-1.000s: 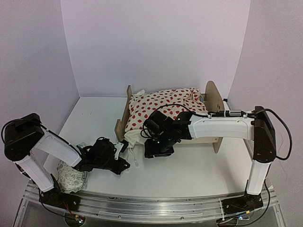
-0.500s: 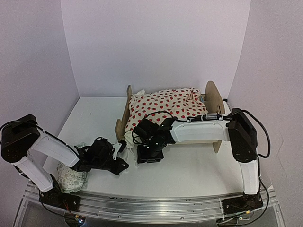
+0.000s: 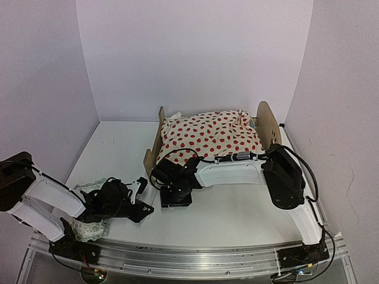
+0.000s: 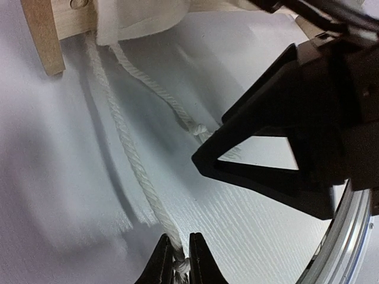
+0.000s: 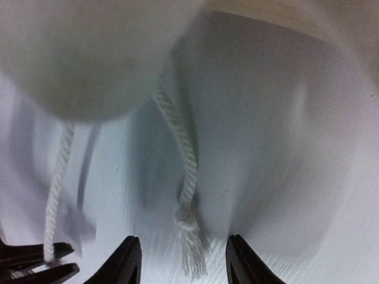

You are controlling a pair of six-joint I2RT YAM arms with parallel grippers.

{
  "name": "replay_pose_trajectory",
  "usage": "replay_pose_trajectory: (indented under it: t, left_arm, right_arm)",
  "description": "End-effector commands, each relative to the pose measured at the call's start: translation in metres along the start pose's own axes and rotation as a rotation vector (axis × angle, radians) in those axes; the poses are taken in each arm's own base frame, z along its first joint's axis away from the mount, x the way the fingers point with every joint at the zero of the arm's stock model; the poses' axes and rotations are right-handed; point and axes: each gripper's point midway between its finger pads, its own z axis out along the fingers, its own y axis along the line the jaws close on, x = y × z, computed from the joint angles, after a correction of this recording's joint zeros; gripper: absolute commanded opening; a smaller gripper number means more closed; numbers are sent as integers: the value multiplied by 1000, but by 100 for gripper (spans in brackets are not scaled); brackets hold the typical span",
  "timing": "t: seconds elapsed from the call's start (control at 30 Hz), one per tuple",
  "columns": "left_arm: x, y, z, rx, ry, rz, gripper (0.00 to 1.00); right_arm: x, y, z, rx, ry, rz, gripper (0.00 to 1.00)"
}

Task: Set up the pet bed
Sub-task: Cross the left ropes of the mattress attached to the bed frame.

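Mattress isn't showing: blanket [image 3: 210, 133] is covering the whole top of the pet bed [image 3: 267, 121], w/ only the wooden end boards sticking out. In the top view the right arm is lying across the near side rail and hiding most of it. Right wrist view is smearing w/ blur, so the cloth bulge and wood edge up top are reading as soft shapes only. Left wrist view is cutting off all of the frame but some side rail and one square leg, plus the blanket's hem. Pale lacy cloth [image 3: 89, 228] is sitting half under the left arm at the near left corner; can't tell what it is.

Frame is looking like light plywood, flat-cut, w/ a taller rounded board at the right end and a lower one at the left. Blanket is cream, puffy, red-dotted. Two twisted white cords are trailing from its hem onto the smooth white counter [image 3: 237, 207]: a long cord [image 4: 133, 160] and a knotted cord [image 5: 186, 177] ending in a frayed tuft.

Bed is standing at back centre, w/ both grippers just in front of its left end. Left gripper [image 4: 177, 263] is pinching the long cord, jaws nearly together. Right gripper [image 5: 183, 239] is standing wide, the knotted cord's tuft lying between its fingers, apart from both as far as the blur is showing.
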Motion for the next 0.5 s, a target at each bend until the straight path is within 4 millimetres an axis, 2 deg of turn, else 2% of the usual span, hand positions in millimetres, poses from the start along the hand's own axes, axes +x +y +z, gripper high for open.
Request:
replay_pose_trajectory:
  t: [0.0, 0.2, 0.37, 0.47]
  left_arm:
    - [-18, -11, -8, 34, -67, 34, 11]
    - [-21, -18, -10, 70, -78, 39, 11]
    - [-18, -20, -11, 90, -80, 38, 11]
    - [-17, -21, -11, 98, -80, 40, 10]
  right_arm:
    - [-11, -13, 6, 77, -52, 8, 45]
    - [4, -24, 16, 141, -5, 0, 33]
    - [14, -17, 26, 157, 23, -47, 28]
    - [17, -13, 30, 147, 37, -66, 17]
